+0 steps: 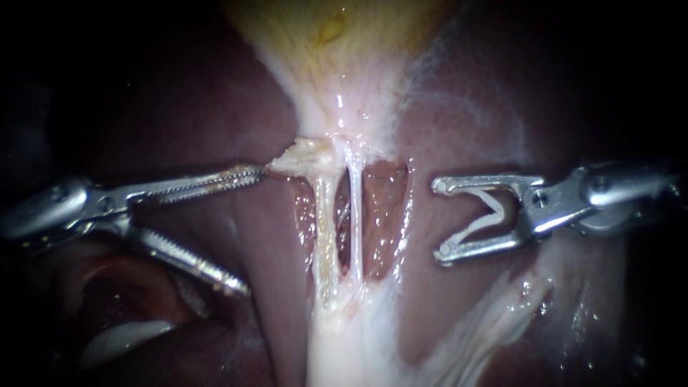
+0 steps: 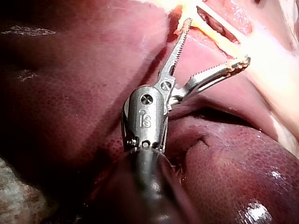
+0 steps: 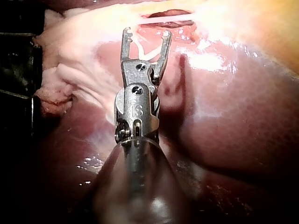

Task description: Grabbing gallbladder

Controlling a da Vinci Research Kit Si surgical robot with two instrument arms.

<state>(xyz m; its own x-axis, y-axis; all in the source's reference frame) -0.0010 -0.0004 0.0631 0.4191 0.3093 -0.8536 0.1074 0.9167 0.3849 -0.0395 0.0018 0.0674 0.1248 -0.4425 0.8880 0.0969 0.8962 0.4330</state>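
Yellow and pale, the gallbladder (image 1: 337, 43) sits at the top middle of the endoscope view. It gets thin as it comes down, like the neck of a bag. What is inside it cannot be seen. Dark red liver (image 1: 201, 107) lies on both sides of it.

Below the thin neck two white tubes (image 1: 355, 222) run down side by side, with small dark gaps between and beside them.

The left instrument (image 1: 252, 231) comes in from the left. Its jaws have little teeth and stand wide apart, with nothing held between them. The tip of the top jaw touches a small pale flap of tissue (image 1: 301, 158) that sticks out just where the neck ends. The bottom jaw points down and away, over the liver.

The right instrument (image 1: 438, 219) comes in from the right. Its tips are near the tubes but do not touch them. Its jaws stand apart too, but they are not empty. A small white clip (image 1: 484, 215), bent like a V, sits between them and touches both jaws. The right wrist view shows the clip inside the jaws as well, with the tubes just ahead of the tips.
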